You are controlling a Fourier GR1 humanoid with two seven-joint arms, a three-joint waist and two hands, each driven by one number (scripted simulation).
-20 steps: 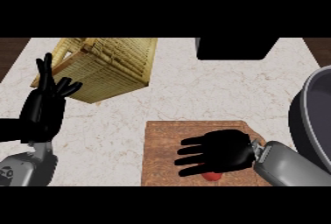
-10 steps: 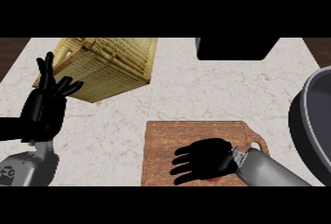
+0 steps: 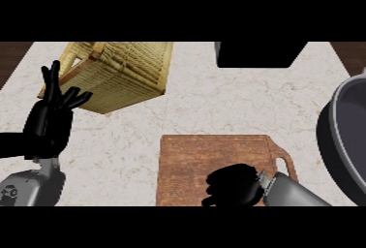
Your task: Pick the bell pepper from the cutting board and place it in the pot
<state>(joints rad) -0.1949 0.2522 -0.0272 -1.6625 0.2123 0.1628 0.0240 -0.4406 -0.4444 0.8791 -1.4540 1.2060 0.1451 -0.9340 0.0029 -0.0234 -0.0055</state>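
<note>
We see the grey pot point(image 3: 343, 145) at the right edge, a wicker basket point(image 3: 118, 72) upper left, the wooden cutting board point(image 3: 207, 160) below. Right hand point(image 3: 232, 186) curled over the board's near end; bell pepper hidden, so we can't tell whether it's held. Left hand point(image 3: 50, 121) rests open, fingers up.

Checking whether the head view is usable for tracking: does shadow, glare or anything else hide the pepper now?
Head view: even light, no glare; the curled right hand over the brown wooden cutting board hides any pepper; the grey pot is cut by the right edge.
</note>
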